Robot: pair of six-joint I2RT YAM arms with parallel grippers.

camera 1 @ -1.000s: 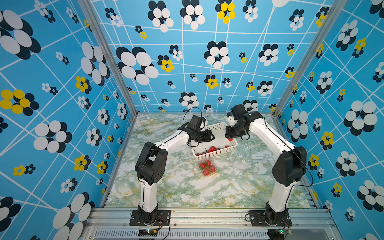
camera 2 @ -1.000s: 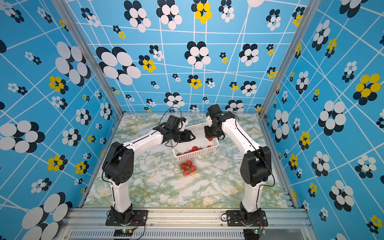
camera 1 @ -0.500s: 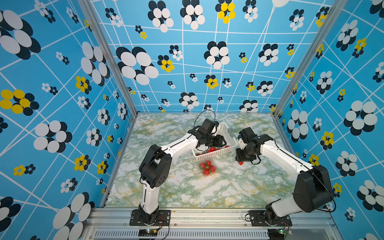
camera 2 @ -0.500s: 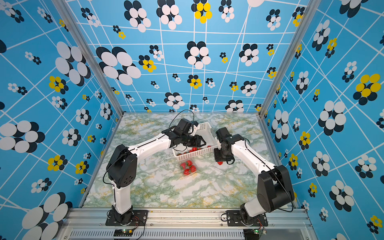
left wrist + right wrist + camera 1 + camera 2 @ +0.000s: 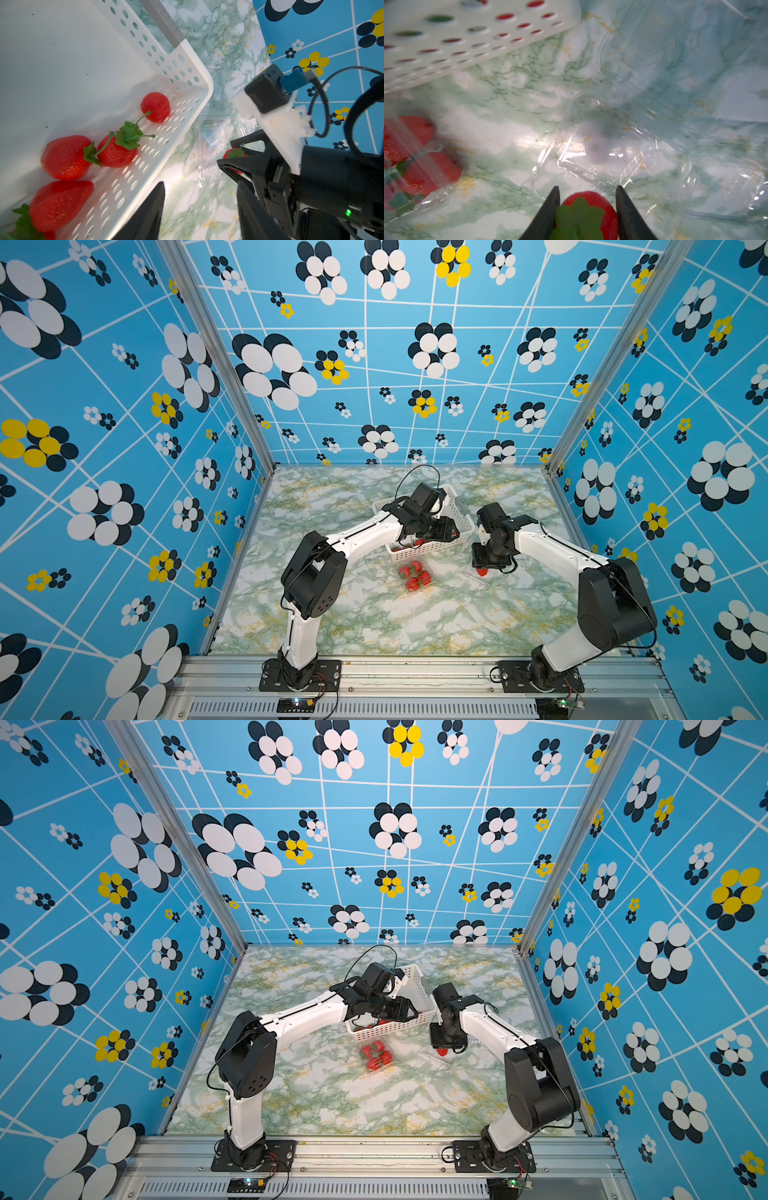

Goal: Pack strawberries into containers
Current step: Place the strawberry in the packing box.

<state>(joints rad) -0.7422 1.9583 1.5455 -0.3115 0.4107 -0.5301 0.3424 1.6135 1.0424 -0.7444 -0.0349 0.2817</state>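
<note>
Your right tool [image 5: 587,188] points down, gripping a glossy red strawberry [image 5: 602,204] above a clear plastic clamshell [image 5: 602,166]; your outstretched left tool [image 5: 200,185] gapes.

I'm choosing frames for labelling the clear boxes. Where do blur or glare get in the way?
Right wrist view: the white basket and packed strawberries are blurred, and glare streaks cross the empty container. Left wrist view: basket strawberries sharp, the empty container faint under a bright patch. Both top views: sharp and evenly lit, the empty container barely visible.
</note>
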